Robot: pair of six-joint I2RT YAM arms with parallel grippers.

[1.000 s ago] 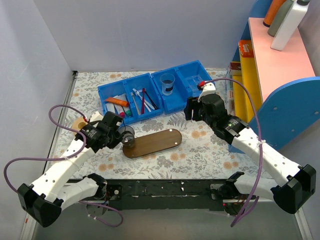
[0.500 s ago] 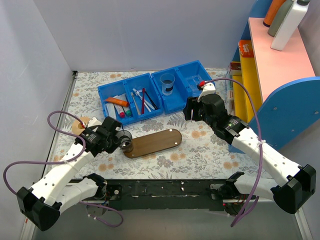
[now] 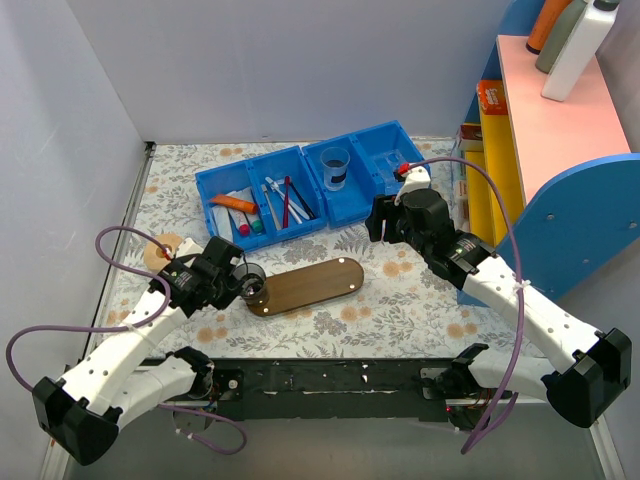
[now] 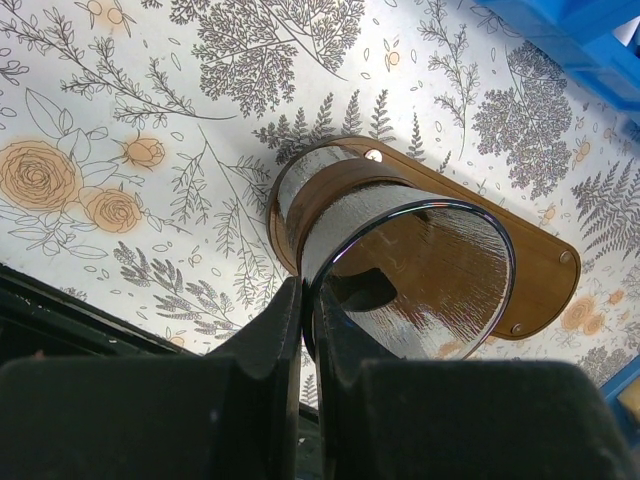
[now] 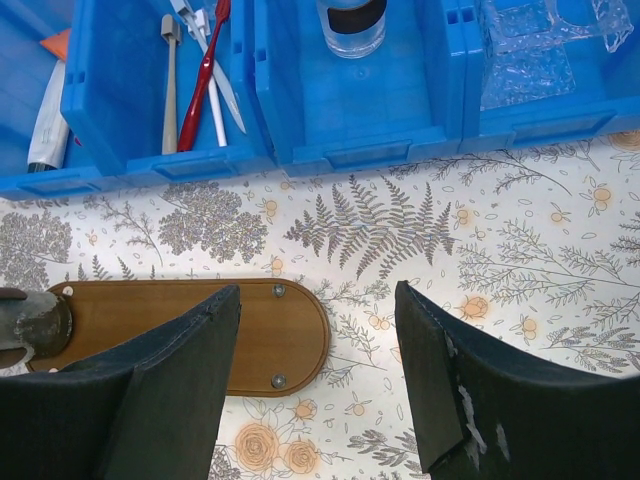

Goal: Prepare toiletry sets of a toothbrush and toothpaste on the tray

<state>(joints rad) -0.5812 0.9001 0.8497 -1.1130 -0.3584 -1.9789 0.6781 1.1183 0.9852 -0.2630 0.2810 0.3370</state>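
Observation:
The dark wooden tray (image 3: 315,281) lies on the floral cloth in front of the blue bins; it also shows in the left wrist view (image 4: 545,268) and the right wrist view (image 5: 190,320). My left gripper (image 3: 240,283) (image 4: 305,320) is shut on the rim of a clear cup (image 3: 254,287) (image 4: 400,270) (image 5: 35,320), held tilted over the tray's left end. The white toothbrush (image 3: 272,199) (image 5: 232,103) lies in the left bin's right compartment. The white toothpaste tube (image 5: 47,135) lies in the left compartment. My right gripper (image 3: 378,222) (image 5: 318,290) is open and empty above the tray's right end.
Two blue bins (image 3: 300,222) stand behind the tray. They hold a red toothbrush (image 5: 205,75), a grey toothbrush (image 5: 170,70), an orange tube (image 3: 232,203), a clear cup (image 3: 334,166) and clear plastic (image 5: 540,40). A shelf unit (image 3: 560,130) stands at the right.
My left arm has moved a little nearer and lower, bringing the clear cup down at the tray's left end. The right arm has not moved.

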